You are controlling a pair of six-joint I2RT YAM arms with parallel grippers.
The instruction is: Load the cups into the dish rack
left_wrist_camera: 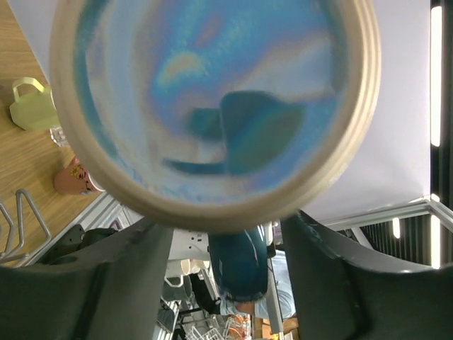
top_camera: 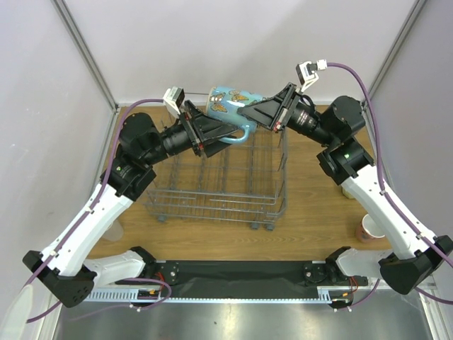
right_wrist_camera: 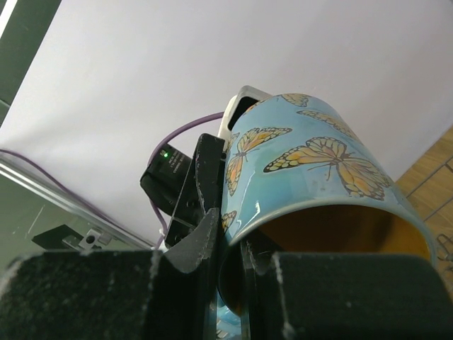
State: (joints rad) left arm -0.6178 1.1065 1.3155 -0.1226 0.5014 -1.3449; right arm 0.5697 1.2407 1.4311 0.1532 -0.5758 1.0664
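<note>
A blue mug (top_camera: 230, 99) with orange butterflies and an orange inside hangs in the air over the back edge of the grey wire dish rack (top_camera: 219, 188). My right gripper (top_camera: 249, 113) is shut on its rim, one finger outside and one inside, as the right wrist view (right_wrist_camera: 237, 248) shows on the mug (right_wrist_camera: 311, 163). My left gripper (top_camera: 225, 134) is open at the mug's other end. In the left wrist view the mug's base (left_wrist_camera: 212, 106) fills the frame and its handle (left_wrist_camera: 241, 262) sits between my spread fingers (left_wrist_camera: 127, 283), apart from both.
A pale yellow cup (left_wrist_camera: 28, 106), a clear glass (left_wrist_camera: 60, 136) and a salmon pink cup (left_wrist_camera: 74, 178) stand on the wooden table to the right of the rack. The pink cup (top_camera: 368, 228) shows beside the right arm. Rack tines (left_wrist_camera: 25, 212) stand upright.
</note>
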